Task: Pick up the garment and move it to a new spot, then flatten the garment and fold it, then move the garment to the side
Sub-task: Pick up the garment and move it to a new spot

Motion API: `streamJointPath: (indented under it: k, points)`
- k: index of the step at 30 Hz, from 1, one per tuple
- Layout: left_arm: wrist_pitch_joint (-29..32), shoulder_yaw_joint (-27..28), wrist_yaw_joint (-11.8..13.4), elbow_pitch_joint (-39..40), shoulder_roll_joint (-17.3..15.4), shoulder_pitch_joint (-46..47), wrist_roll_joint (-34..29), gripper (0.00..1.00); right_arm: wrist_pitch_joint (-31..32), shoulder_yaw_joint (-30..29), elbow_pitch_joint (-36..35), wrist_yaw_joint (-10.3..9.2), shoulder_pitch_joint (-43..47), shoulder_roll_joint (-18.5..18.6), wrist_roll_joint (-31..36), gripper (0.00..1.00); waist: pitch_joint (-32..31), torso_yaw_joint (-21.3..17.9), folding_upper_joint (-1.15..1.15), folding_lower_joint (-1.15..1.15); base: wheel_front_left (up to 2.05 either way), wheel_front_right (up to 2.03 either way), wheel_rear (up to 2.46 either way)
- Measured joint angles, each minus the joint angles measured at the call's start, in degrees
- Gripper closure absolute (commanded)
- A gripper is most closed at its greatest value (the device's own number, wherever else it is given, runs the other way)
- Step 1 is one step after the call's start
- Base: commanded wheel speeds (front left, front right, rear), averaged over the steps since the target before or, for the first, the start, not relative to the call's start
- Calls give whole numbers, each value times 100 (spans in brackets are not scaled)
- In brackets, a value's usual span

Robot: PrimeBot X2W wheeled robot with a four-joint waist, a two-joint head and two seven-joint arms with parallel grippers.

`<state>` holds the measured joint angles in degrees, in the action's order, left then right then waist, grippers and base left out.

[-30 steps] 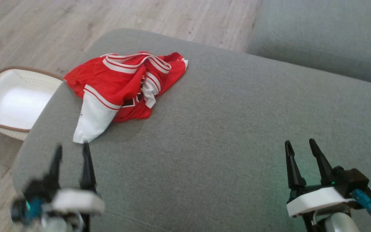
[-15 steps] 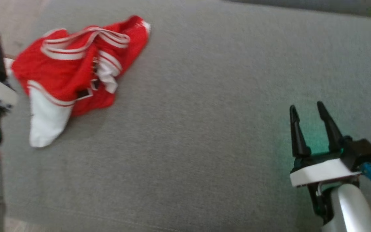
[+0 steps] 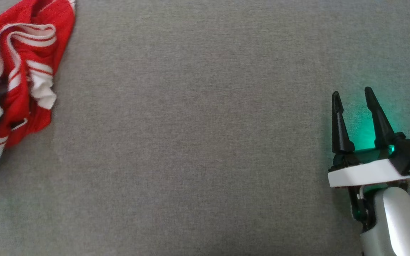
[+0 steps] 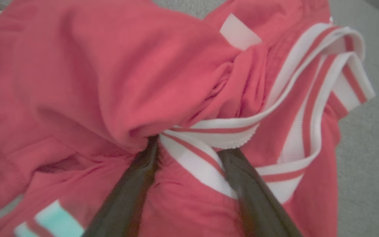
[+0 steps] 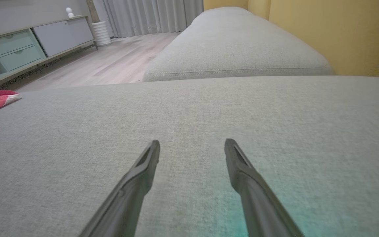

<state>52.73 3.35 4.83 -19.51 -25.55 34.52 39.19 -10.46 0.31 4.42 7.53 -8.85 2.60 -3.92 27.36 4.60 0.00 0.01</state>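
1. A red garment (image 3: 20, 71) with white stripes is seen bunched up at the far left of the grey sofa cushion (image 3: 205, 142).
2. The left end effector (image 4: 189, 148) is pushed down into the folds of the garment. Its two dark fingers are held wide apart. A white striped band (image 4: 206, 168) of the cloth is seen lying between them, and it is not squeezed.
3. The right end effector (image 3: 351, 91) is found at the right side, well apart from the garment. Its fingers are spread wide too, and nothing is held in them. Bare grey cushion is seen under it.
4. A green glow (image 3: 359, 121) is thrown on the cushion just by the right end effector.
5. In the right wrist view, a small corner of the garment is seen at the left edge. A second grey cushion (image 5: 235, 49) is seen farther away, with a wood floor (image 5: 110, 65) on its left and a yellow wall (image 5: 341, 33) on its right.
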Motion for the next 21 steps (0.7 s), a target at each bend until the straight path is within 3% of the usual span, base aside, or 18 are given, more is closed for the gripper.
streamJointPath:
  k: [1,2,7,12,17,21]
  points:
    - [168,-23,49,68,-98,-14,-23,51,-21,1,5,0,-1,0,-29,0,16,-40,0,0,0,0,0]
    - [288,-67,77,143,-179,-49,-80,100,-22,2,12,0,-2,0,-54,0,19,-67,0,0,0,0,0]
    - [459,-175,181,396,-285,-314,-231,100,-71,55,103,0,-15,0,-165,0,-153,-74,0,-1,0,0,0]
    - [-369,-174,168,528,-323,-428,-542,100,-141,80,268,0,-16,0,-277,0,-459,-46,0,-1,0,0,0]
    - [-1203,-172,-55,751,-536,-42,-837,100,-225,99,510,0,1,-1,-467,0,-915,-41,0,-2,0,0,0]
    - [-1425,-323,-250,1050,-561,640,-870,100,-276,125,708,0,33,-1,-626,0,-1329,-82,0,-2,0,0,0]
